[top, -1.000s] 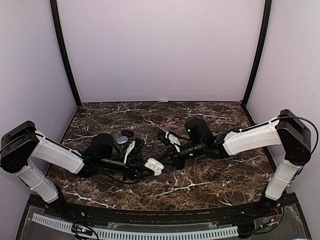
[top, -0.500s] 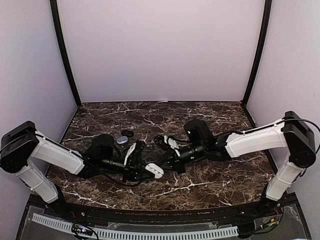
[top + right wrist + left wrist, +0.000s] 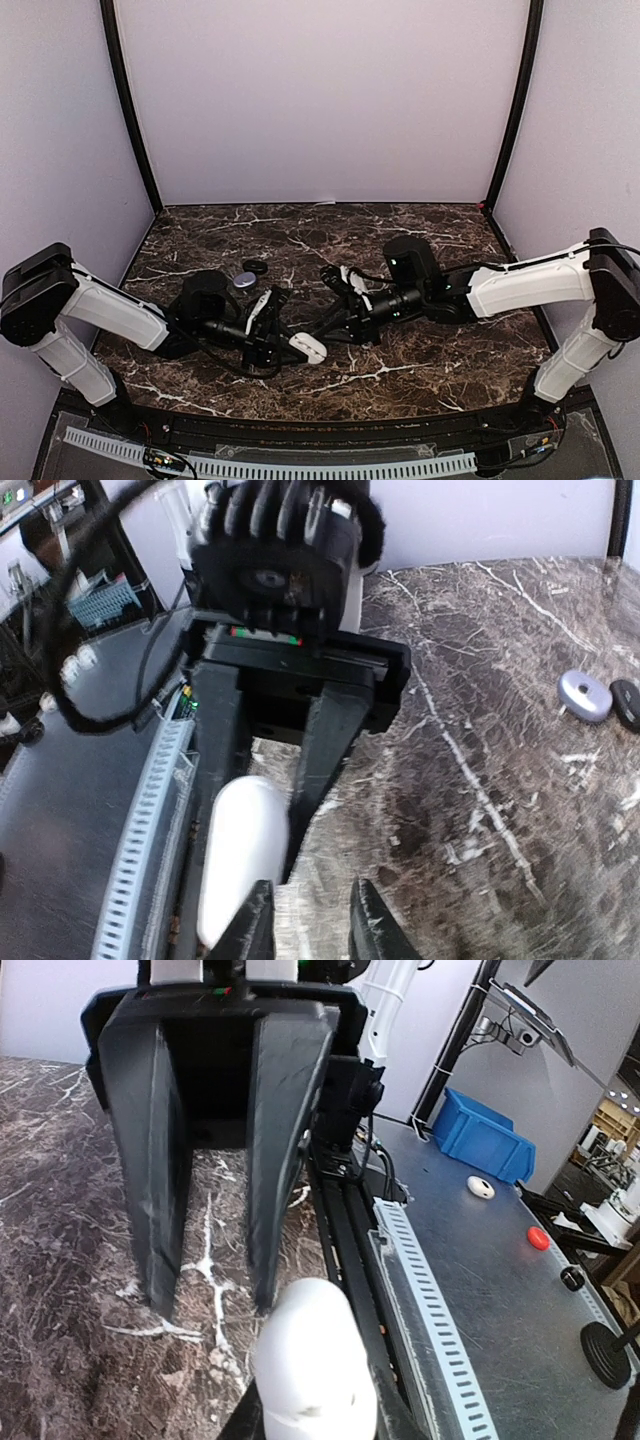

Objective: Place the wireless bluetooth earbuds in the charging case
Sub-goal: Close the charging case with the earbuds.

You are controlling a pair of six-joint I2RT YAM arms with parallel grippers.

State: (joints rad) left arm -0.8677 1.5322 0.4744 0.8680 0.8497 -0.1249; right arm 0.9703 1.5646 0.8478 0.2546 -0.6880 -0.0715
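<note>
table (image 3: 430, 360): dark veined marble | on it: grey disc (image 3: 243, 282), black ring (image 3: 255, 267) beside it, perhaps touching

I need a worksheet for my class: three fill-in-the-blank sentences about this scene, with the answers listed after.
1. The pincer holding the white case belongs to the ___ arm.
2. The jaws of the right pincer stand ___, with nothing between them.
3. On the table, a silver disc lies beside a black ___.
Answers: left; open; ring.
</note>
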